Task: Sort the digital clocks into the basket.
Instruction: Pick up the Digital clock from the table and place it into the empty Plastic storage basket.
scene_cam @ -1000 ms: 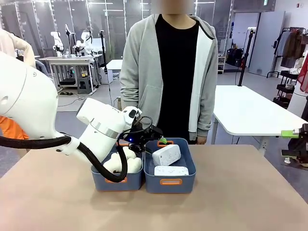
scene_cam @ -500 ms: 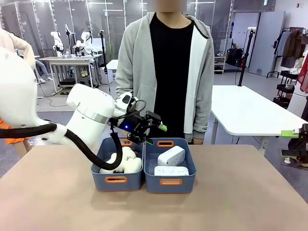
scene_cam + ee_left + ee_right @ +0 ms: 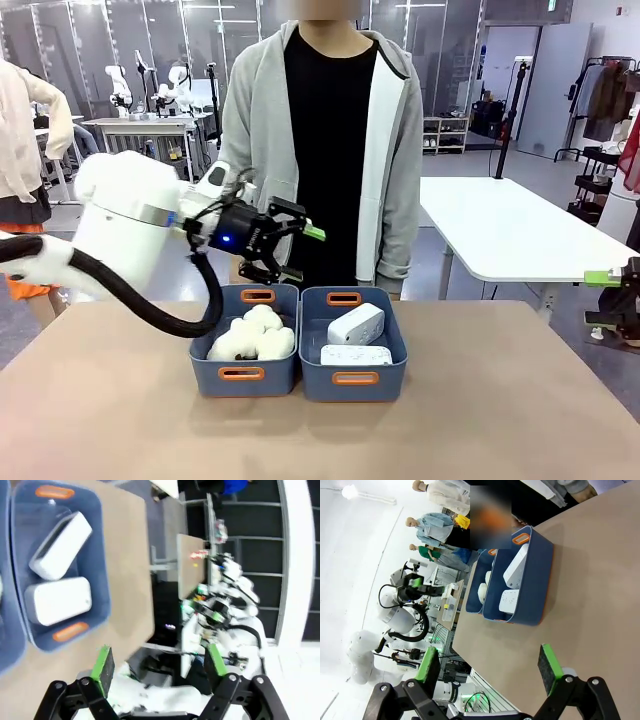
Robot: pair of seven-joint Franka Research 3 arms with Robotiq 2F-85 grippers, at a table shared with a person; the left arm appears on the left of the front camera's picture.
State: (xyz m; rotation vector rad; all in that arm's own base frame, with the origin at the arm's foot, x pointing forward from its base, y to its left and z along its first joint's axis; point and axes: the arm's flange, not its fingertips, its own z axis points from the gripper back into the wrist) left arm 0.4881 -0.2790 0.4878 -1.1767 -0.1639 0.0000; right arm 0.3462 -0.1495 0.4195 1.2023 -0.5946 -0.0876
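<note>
above the bins, left gripper point(image 3: 290, 250) spread apart, holding nothing. below and beyond it, both digital clocks point(image 3: 356, 324) inside the right-hand blue basket point(image 3: 353, 379) on the tan table point(image 3: 500, 400). right gripper point(image 3: 487, 667) splayed wide over bare tabletop. beyond, white tables in a lab hall.

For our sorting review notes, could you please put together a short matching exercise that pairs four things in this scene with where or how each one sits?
Things:
1. clocks
2. plush toys
3. left gripper
4. right gripper

Places or states:
A. open and empty, raised above the bins
B. in the left-hand blue bin
C. in the right-hand blue basket
D. open, off to the side over bare table

Pairs: 1-C, 2-B, 3-A, 4-D
</note>
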